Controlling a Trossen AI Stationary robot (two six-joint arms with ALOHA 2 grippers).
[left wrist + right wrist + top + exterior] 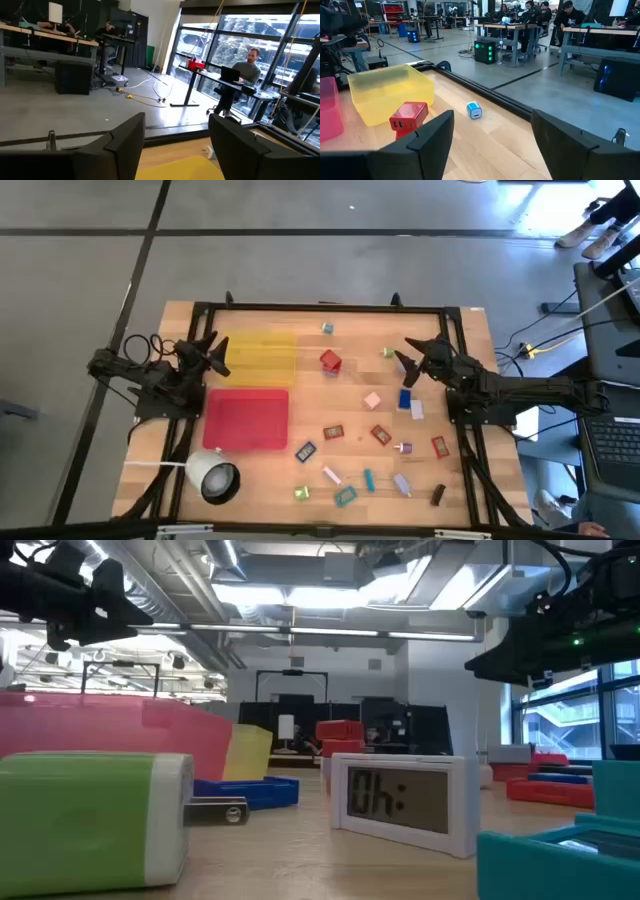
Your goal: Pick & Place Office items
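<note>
The office items lie scattered on the wooden table right of the trays: a red block [331, 361] [409, 116], a small blue piece [327, 328] [474, 110], a pink piece [372, 401], a blue block [405, 400] and several more toward the near edge. My left gripper [218, 352] [177, 125] hangs open above the left end of the yellow tray [262, 352]. My right gripper [405, 360] [492, 120] is open too, raised above the table right of the red block, near a green piece [386, 352]. Neither holds anything.
A red tray [247, 418] sits just nearer than the yellow one. A white round cup-like thing with a cord [215, 478] stands at the near left. A black frame [320, 307] borders the table. In the low view, a green block [90, 820] and a small display piece [405, 802] stand close to the camera.
</note>
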